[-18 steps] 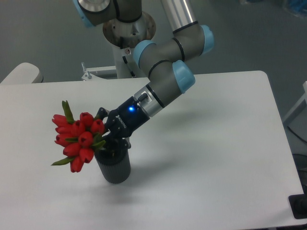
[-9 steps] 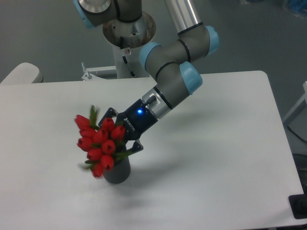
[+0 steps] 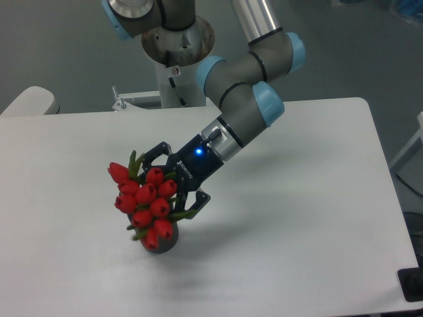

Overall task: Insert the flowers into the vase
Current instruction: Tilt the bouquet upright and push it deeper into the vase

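Observation:
The flowers (image 3: pixel 145 200), a tight bunch of red tulip buds with a few green leaves, sit over the vase (image 3: pixel 161 244) and lean toward the front left. Only the dark grey lower edge of the vase shows under the buds; its mouth is hidden. My gripper (image 3: pixel 170 183) is just behind and right of the bunch, tilted down to the left. Its black fingers (image 3: pixel 154 150) are spread on either side of the bunch's back, so it is open. The stems are hidden behind the buds.
The arm's base (image 3: pixel 177 41) stands at the table's back edge beside a metal bracket (image 3: pixel 123 101). A pale rounded object (image 3: pixel 30 101) lies off the back-left corner. A black object (image 3: pixel 412 285) sits past the table's front right edge (image 3: pixel 394 218).
The bunch swung from left of the vase to over its mouth and sank lower, hiding most of the vase. The gripper's fingers spread apart and the arm shifted slightly right.

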